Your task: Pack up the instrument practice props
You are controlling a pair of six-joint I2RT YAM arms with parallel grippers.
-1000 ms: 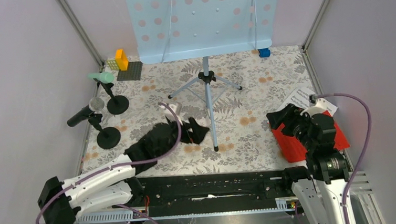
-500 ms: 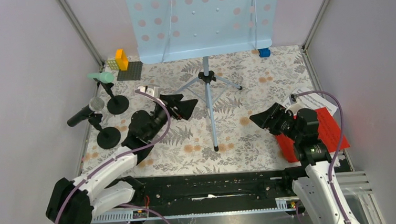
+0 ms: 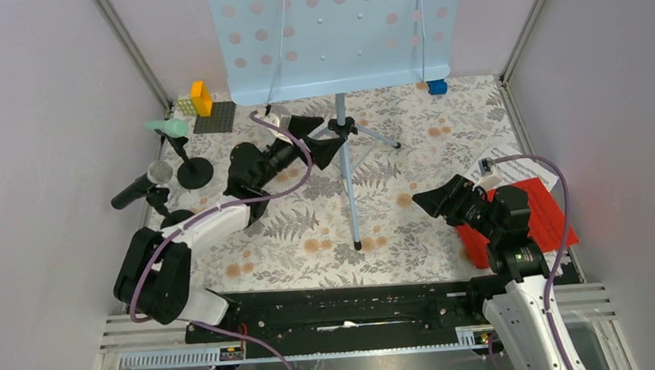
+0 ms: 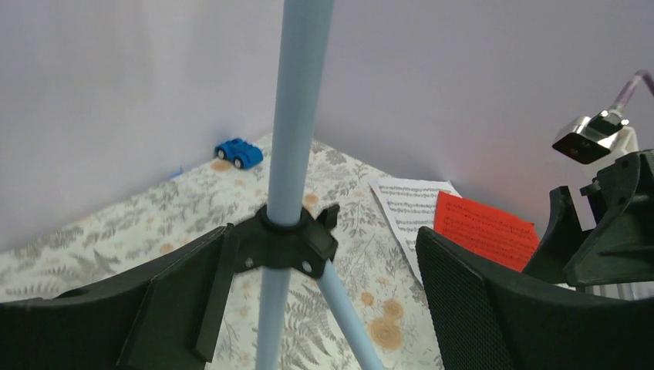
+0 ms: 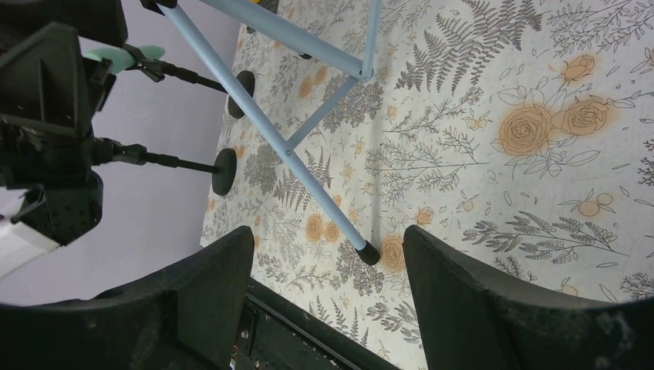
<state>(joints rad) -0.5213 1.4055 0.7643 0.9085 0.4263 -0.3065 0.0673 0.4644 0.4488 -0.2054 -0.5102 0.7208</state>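
Our left gripper (image 3: 325,135) is spread wide and holds nothing. Its two black fingers (image 4: 177,301) straddle the black hub (image 4: 287,243) where the tripod legs meet the pale blue pole (image 4: 297,116) of the sheet-music rack (image 3: 340,36). In the left wrist view one finger sits close against the hub, though we cannot tell whether it touches. The other finger stands clearly apart from it. The rack stands upright at the middle back of the floral cloth (image 3: 408,144), its perforated desk facing us.

Our right gripper (image 3: 434,199) also gapes wide and empty, hovering over the cloth to the right of the rack. In its wrist view we see the black-capped foot (image 5: 370,253) of the near leg between its fingers, resting on the cloth below.

The red music sheet (image 3: 552,213) lies flat under the right arm, and the white music sheet (image 3: 514,165) lies just behind it, both near the right wall.

On the left, the mint-green microphone (image 3: 167,126) and the black microphone (image 3: 137,190) each sit tilted in a round-based holder (image 3: 194,172), near the left wall.

Along the back wall we see a small blue toy car (image 3: 437,87) on the right, and yellow and orange bricks (image 3: 200,98) by a grey plate (image 3: 215,117) on the left.
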